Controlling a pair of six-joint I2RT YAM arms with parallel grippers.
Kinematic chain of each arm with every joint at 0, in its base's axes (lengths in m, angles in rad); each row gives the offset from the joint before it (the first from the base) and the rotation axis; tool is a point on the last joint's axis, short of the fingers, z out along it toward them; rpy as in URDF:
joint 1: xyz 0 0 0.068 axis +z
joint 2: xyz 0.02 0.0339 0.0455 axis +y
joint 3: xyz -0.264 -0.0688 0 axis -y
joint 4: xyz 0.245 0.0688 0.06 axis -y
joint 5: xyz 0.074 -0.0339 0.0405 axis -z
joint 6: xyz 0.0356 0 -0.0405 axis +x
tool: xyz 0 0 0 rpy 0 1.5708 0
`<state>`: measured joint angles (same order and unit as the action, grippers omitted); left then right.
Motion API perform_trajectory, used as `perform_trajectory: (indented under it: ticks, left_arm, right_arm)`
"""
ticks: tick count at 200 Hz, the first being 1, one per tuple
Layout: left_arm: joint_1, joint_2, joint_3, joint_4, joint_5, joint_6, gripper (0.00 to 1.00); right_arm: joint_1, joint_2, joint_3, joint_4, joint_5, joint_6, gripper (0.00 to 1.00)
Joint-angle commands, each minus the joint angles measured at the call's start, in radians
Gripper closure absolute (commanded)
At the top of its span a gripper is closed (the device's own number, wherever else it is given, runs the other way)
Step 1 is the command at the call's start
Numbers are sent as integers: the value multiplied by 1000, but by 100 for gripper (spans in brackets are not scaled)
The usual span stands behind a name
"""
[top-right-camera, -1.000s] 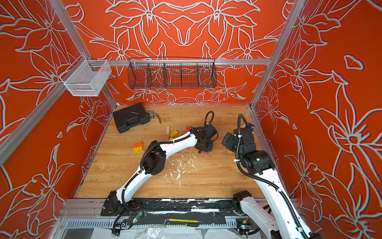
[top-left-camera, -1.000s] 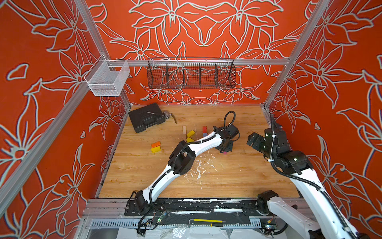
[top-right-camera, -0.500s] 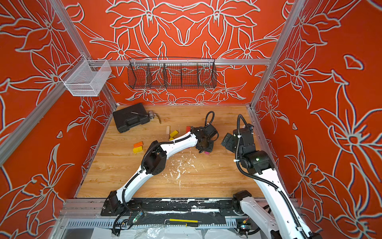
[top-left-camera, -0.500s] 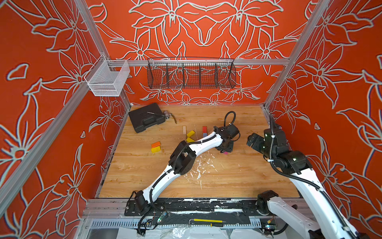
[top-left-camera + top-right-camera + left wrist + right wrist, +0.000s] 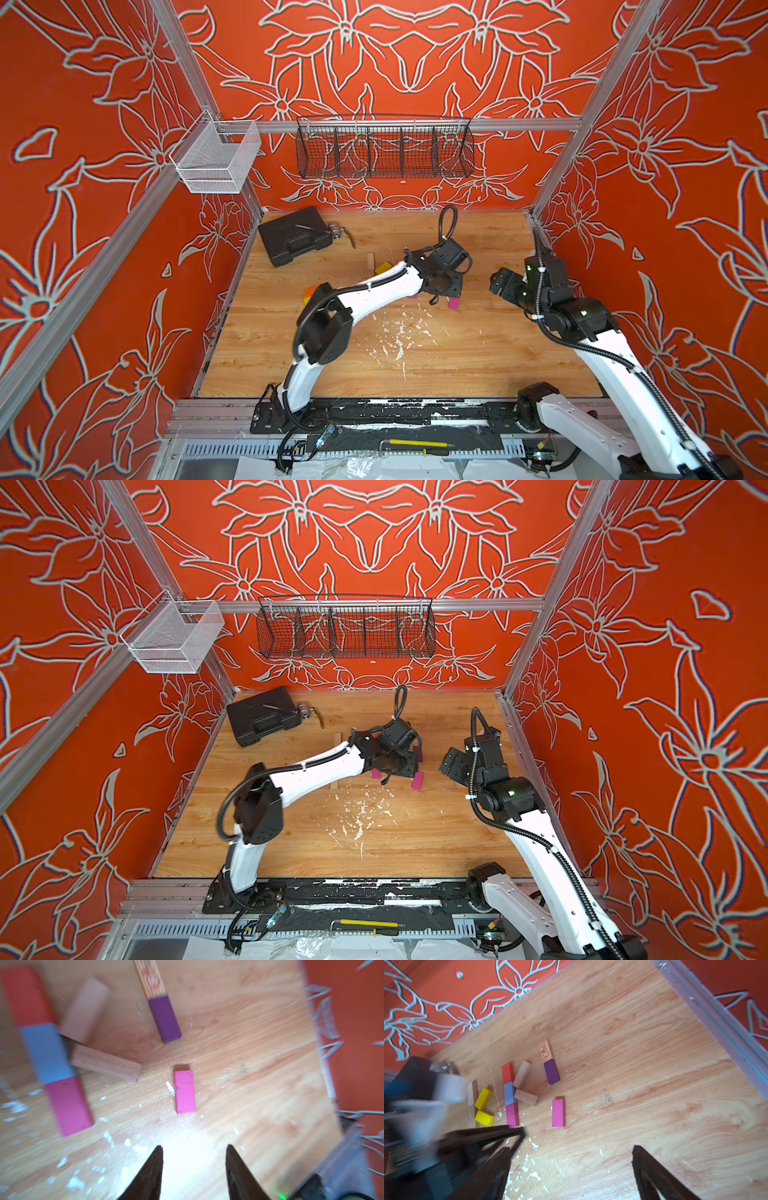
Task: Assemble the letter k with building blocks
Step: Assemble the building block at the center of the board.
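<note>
My left gripper [image 5: 193, 1145] hangs over the middle of the table [image 5: 291, 357], its fingers parted with nothing between them. The pink block [image 5: 184, 1092] lies flat on the wood just ahead of the fingertips, touching no other block. In both top views it sits at about 4 o'clock of that gripper.

At 9 o'clock of the pink block, a red block [image 5: 507, 1073], a blue block [image 5: 510, 1094] and a magenta block [image 5: 512, 1114] lie end to end in 1 line, red toward 12 o'clock. On the line's 3 o'clock side, 2 plain wood blocks [image 5: 522, 1074] slant away from the blue block; I cannot tell whether they touch it. A purple block [image 5: 552, 1071] lies at 12 o'clock of the pink block, and 2 yellow blocks [image 5: 483, 1098] lie at 9 o'clock of the line.

My right gripper [image 5: 571, 1147] hovers at 3 o'clock of the left gripper, spread wide and empty

A black case [image 5: 295, 241] sits at the table's 11 o'clock corner
</note>
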<state>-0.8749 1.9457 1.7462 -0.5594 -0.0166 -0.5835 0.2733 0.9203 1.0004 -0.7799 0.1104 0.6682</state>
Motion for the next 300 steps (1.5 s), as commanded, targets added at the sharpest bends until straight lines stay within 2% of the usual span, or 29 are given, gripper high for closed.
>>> perform_trajectory:
  ticks: [1, 16, 41, 60, 85, 130, 148, 177, 200, 214, 260, 300]
  left_arm:
    - [11, -183, -178, 179, -90, 36, 52]
    - [25, -284, -290, 231, -138, 39, 52]
    - [66, -429, -451, 309, -168, 52, 52]
    - [107, -533, -574, 371, -114, 99, 51]
    - [148, -649, -702, 425, -3, 272, 40]
    - [228, -715, -655, 230, 188, 614, 23]
    - [246, -714, -662, 209, 250, 755, 17]
    - [267, -663, -673, 199, 412, 885, 10]
    - [267, -629, -656, 213, 496, 881, 8]
    - [267, -625, -656, 228, 495, 859, 6]
    - [267, -647, -647, 180, 470, 909, 0]
    - [267, -629, -637, 164, 465, 912, 2]
  right_arm:
    - [-8, 50, 22, 24, -124, -60, 7]
    - [-7, 102, 31, 22, -179, -79, 8]
    - [-8, 184, 31, 28, -204, -75, 9]
    - [-6, 258, 24, 55, -252, -80, 10]
    - [5, 369, 43, 44, -280, -94, 12]
    - [57, 542, 80, 27, -201, -81, 12]
    - [84, 609, 101, 27, -190, -82, 13]
    - [110, 693, 125, 53, -171, -80, 15]
    - [113, 750, 134, 82, -158, -79, 20]
    - [113, 785, 148, 84, -138, -87, 22]
    - [109, 859, 176, 110, -133, -115, 35]
    - [96, 883, 176, 141, -135, -104, 50]
